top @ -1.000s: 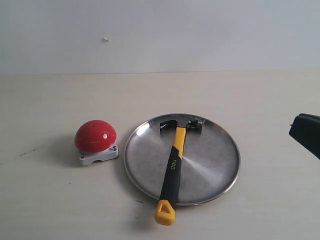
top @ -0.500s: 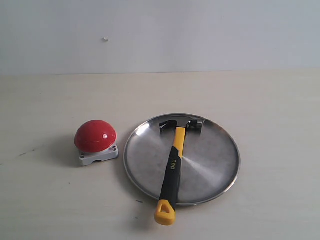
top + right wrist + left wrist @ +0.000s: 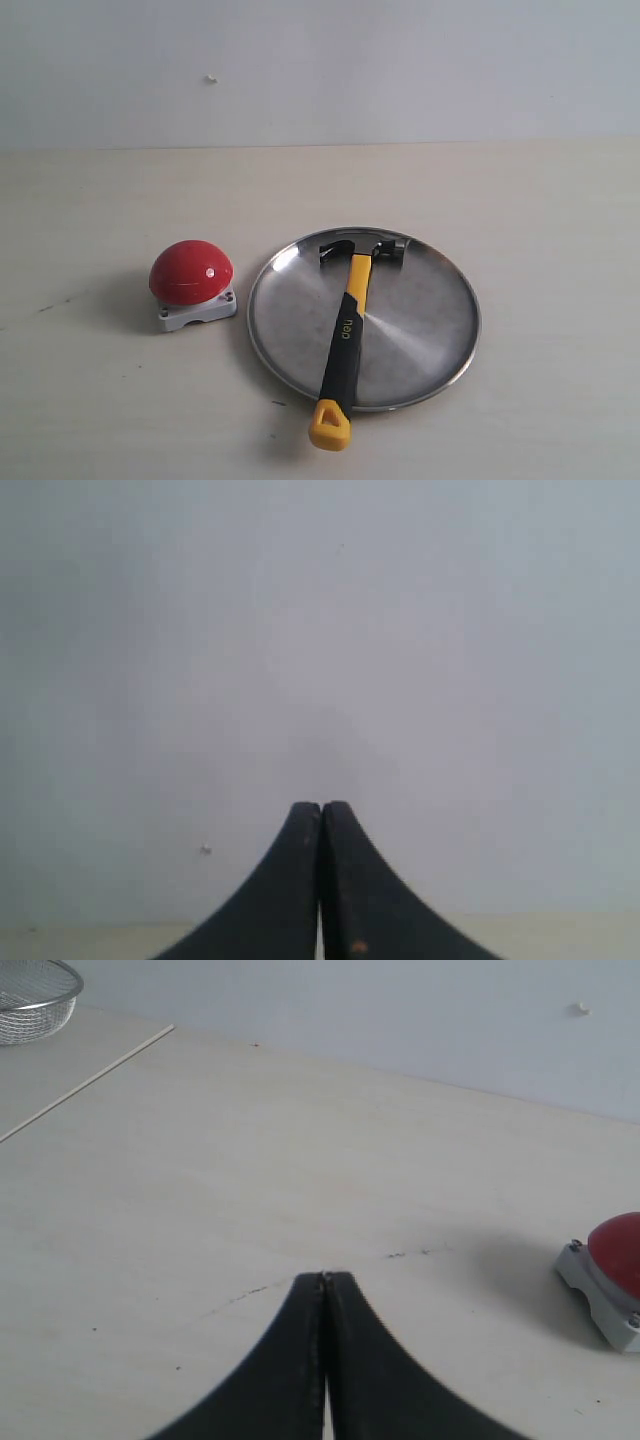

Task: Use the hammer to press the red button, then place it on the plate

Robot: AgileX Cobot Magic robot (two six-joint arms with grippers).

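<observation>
The plate point(image 3: 430, 330) sat on the pale worktop point(image 3: 100, 400) and held one thing, the hammer point(image 3: 345, 330). Its dark head lay inside the plate close to the far rim, the yellow neck and black handle ran slantwise across the shiny bottom toward the near side, and the yellow looped end stuck out past the near rim, over the worktop. The red button point(image 3: 191, 272) stood on its grey base on the worktop just beside the plate, on the left of the exterior view, a narrow gap between base and rim. In the left wrist view a wire mesh basket point(image 3: 30, 1005) showed at the far end of the worktop, well apart from everything else; only part of it was in sight, and whatever lay inside could not be made out. The left pincer point(image 3: 324, 1280) had its two black fingers pressed together tip to tip, with nothing between them, over bare worktop and near the button but apart from it; the tips did not touch the surface. The right pincer point(image 3: 321, 808) was likewise pressed together and held nothing, and it faced a plain pale wall point(image 3: 320, 630) with only a sliver of worktop in sight.
</observation>
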